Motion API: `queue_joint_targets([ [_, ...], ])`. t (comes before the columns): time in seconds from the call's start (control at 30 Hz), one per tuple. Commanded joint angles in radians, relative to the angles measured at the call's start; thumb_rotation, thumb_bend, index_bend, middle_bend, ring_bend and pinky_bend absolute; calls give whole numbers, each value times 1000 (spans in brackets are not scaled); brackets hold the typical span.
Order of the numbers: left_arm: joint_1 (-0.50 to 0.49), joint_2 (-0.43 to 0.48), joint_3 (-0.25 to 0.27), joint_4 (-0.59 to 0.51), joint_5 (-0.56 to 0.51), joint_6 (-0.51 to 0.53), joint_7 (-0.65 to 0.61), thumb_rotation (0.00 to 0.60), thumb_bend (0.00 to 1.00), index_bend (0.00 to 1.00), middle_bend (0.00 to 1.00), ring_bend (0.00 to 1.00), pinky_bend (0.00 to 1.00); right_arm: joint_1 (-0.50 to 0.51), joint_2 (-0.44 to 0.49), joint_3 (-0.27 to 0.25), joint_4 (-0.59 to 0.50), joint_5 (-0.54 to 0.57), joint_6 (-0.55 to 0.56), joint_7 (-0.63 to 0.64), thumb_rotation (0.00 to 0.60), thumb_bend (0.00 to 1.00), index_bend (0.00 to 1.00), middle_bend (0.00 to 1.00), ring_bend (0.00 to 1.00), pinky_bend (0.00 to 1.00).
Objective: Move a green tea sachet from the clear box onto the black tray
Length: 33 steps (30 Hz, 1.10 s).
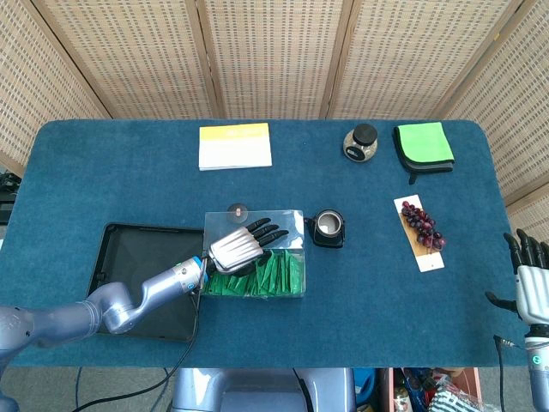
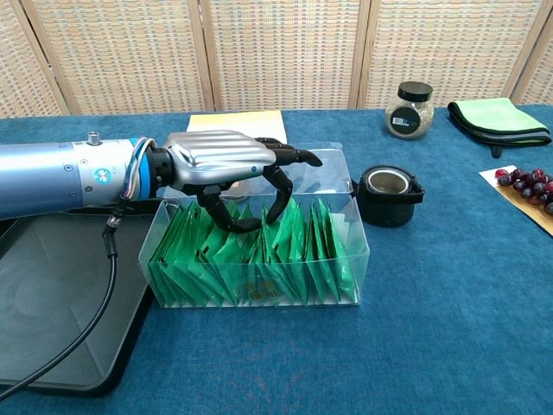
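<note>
The clear box (image 1: 294, 221) (image 2: 349, 245) stands mid-table, packed with upright green tea sachets (image 1: 279, 273) (image 2: 315, 246). My left hand (image 1: 237, 246) (image 2: 221, 157) hangs over the box's left half, palm down. Its dark fingers (image 2: 281, 177) reach in among the sachet tops. The thumb and one finger meet on the top edge of one sachet near the middle, and that sachet still stands in the row. The black tray (image 1: 129, 249) (image 2: 47, 320) lies just left of the box, under my left forearm. My right hand (image 1: 532, 273) hangs by the table's right front corner, fingers apart, holding nothing.
A black cup (image 1: 328, 227) (image 2: 389, 195) stands close to the box's right side. Further back are a yellow-white booklet (image 1: 234, 146), a glass jar (image 1: 360, 143) (image 2: 409, 110) and a green cloth (image 1: 423, 144) (image 2: 498, 117). Grapes on a board (image 1: 421, 225) lie to the right.
</note>
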Motion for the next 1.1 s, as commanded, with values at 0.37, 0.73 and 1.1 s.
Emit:
queue_joint_targets([
  [0.37, 4, 1, -2, -2, -10, 11, 6, 600, 455, 675, 0, 0, 0, 1, 1, -1, 0, -2, -2, 6, 600, 0, 0, 0, 0, 0],
  [0.73, 9, 74, -32, -83, -20, 55, -15, 600, 455, 699, 0, 0, 0, 1, 2, -2, -4, -5, 0, 6, 600, 0, 0, 0, 0, 0],
  [1.1, 28, 182, -81, -197, -31, 130, -46, 600, 456, 702, 0, 0, 0, 0, 3, -5, -11, -10, 5, 0, 600, 0, 0, 0, 0, 0],
])
